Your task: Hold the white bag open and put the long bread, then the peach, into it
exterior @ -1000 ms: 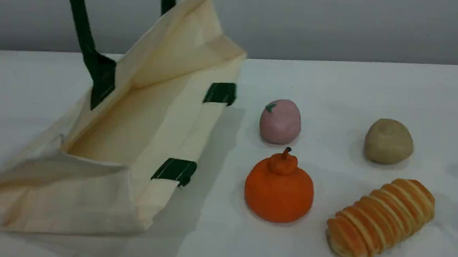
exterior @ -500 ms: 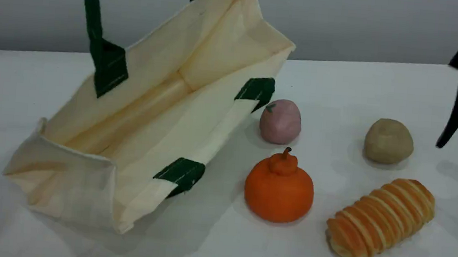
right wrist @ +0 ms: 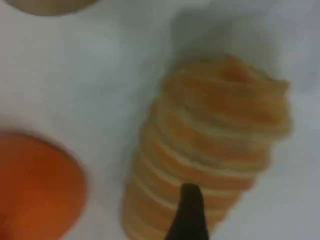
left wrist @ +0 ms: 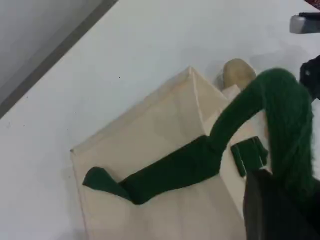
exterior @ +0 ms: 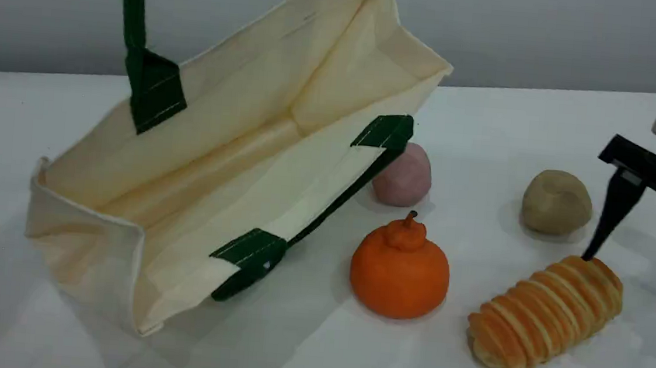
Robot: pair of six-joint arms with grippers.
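The white bag (exterior: 237, 142) hangs tilted with its mouth wide open, lifted by its dark green handle (exterior: 133, 22), which runs out of the top of the scene view. In the left wrist view my left gripper (left wrist: 280, 200) is shut on that green handle (left wrist: 280, 115) above the bag (left wrist: 150, 165). The long bread (exterior: 546, 315) lies at the front right. My right gripper (exterior: 630, 281) is open, its fingertips on either side of the loaf's right end. The right wrist view shows one fingertip (right wrist: 189, 210) just over the bread (right wrist: 215, 145). The bag's rim partly hides the peach (exterior: 407, 178).
An orange fruit with a stem knob (exterior: 400, 271) stands between the bag and the bread, just in front of the peach. A round beige lump (exterior: 556, 202) sits behind the bread, close to my right gripper's left finger. The table (exterior: 544, 119) ends at a grey wall behind.
The bag has risen and swung right, its mouth wider, its rim now in front of the peach. My right gripper has come down from the right edge to the bread's end.
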